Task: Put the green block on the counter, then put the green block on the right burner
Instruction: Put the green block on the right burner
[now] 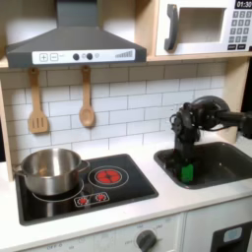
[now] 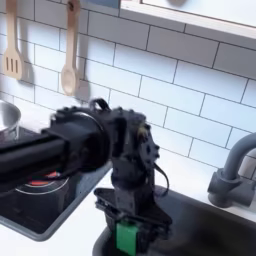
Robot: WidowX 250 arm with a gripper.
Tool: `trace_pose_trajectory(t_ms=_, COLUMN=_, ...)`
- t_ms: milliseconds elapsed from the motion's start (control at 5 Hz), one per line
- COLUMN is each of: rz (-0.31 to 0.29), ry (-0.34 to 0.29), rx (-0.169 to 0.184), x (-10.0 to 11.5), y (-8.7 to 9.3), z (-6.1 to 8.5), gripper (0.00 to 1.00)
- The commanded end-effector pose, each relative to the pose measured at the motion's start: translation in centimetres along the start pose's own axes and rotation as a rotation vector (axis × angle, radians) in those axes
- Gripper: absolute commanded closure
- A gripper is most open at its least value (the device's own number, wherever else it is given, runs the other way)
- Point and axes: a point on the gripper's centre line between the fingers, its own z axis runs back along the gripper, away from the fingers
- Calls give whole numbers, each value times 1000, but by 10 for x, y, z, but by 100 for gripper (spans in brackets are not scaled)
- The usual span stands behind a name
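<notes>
In the first exterior view, the arm is reaching in from three o'clock and bending straight down, with the gripper (image 1: 185, 173) hanging at the sink's (image 1: 228, 162) nine o'clock edge. The claw is clamping the green block (image 1: 186, 172) between its fingertips, low against the basin rim; whether the block is touching any surface there is unclear. The counter (image 1: 118, 212) is running pale along the front, from six o'clock round to the strip between hob and sink. On the black hob (image 1: 59, 208), a steel pot (image 1: 51, 170) is sitting over the nine o'clock ring, while the right burner (image 1: 107, 176) is lying bare at the pot's three o'clock. A wooden spatula (image 1: 37, 102) and a wooden spoon (image 1: 87, 98) are hanging on the tiled wall at eleven o'clock, under the hood (image 1: 74, 44).

In the second exterior view, the arm is coming in from nine o'clock, and the gripper (image 2: 127, 236) is pointing down at six o'clock. The green block (image 2: 127, 236) is showing between the closed-in fingers, just above the dark basin (image 2: 215, 228). The grey faucet (image 2: 233, 170) is curving at three o'clock. The right burner (image 2: 45, 182) is peeking out at eight o'clock, behind the arm.
</notes>
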Motion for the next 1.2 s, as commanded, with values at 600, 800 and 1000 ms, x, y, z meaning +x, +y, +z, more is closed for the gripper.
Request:
trace_pose_trajectory(t_ms=600, rz=-74, ry=-7, rx=-23, x=-22, y=-19, z=-23, gripper=100)
trace_pose_trajectory(t_ms=800, rz=-72, ry=-21, rx=-10, x=-29, y=-10, z=-15, gripper=100)
trace_pose_trajectory(t_ms=1000, rz=-59, ry=-15, rx=-21, x=-32, y=-6, z=-17, gripper=100)
